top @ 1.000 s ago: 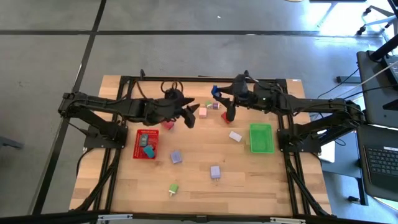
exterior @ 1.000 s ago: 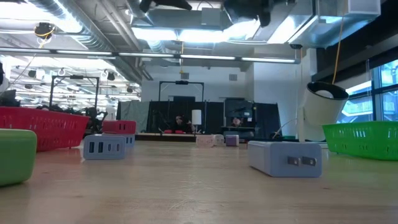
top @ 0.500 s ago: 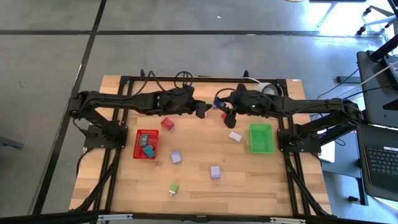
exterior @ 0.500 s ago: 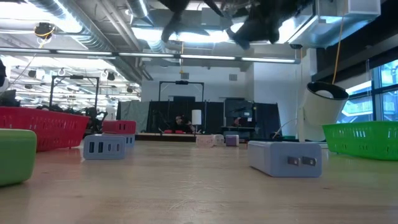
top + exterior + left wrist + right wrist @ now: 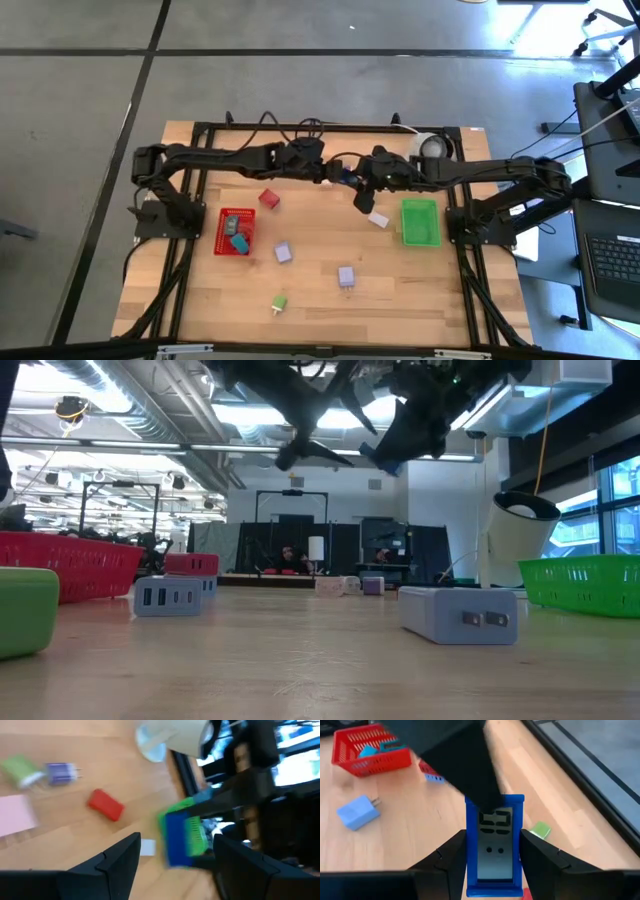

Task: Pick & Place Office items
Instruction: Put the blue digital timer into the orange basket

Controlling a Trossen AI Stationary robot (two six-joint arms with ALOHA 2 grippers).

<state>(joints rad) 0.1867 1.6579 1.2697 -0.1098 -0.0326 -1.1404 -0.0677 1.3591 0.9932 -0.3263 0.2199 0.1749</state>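
Observation:
My right gripper (image 5: 494, 845) (image 5: 355, 185) is shut on a small blue-framed piece with a grey display (image 5: 495, 835), above the table's far middle. My left gripper (image 5: 177, 855) (image 5: 328, 178) is open just left of it. In the left wrist view its fingers stand on either side of the blue piece (image 5: 177, 837). One left finger (image 5: 465, 765) crosses the piece's far end; I cannot tell whether it touches. Small pieces lie flat on the table: red (image 5: 268, 198), lavender (image 5: 283, 252) (image 5: 346, 276), green (image 5: 279, 302) and pale (image 5: 378, 218). My right gripper pinches the blue-framed piece between its two fingers (image 5: 447, 862), on the piece's two long side edges (image 5: 470, 855) near the wrist end. The piece reaches forward past the fingertips, display face showing. It is lifted clear above the table.
A red tray (image 5: 222, 240) with teal pieces stands left of centre and a green tray (image 5: 420, 222) right of centre. A white roll (image 5: 432, 145) is at the far right edge. Pink, green, purple and red pieces (image 5: 106, 805) lie under the two grippers. The near half has bare wood.
My left gripper has reached toward the table's right and closed in on my right gripper. My right gripper has carried the blue piece a little toward the near edge. In the low view both arms have come down into the picture.

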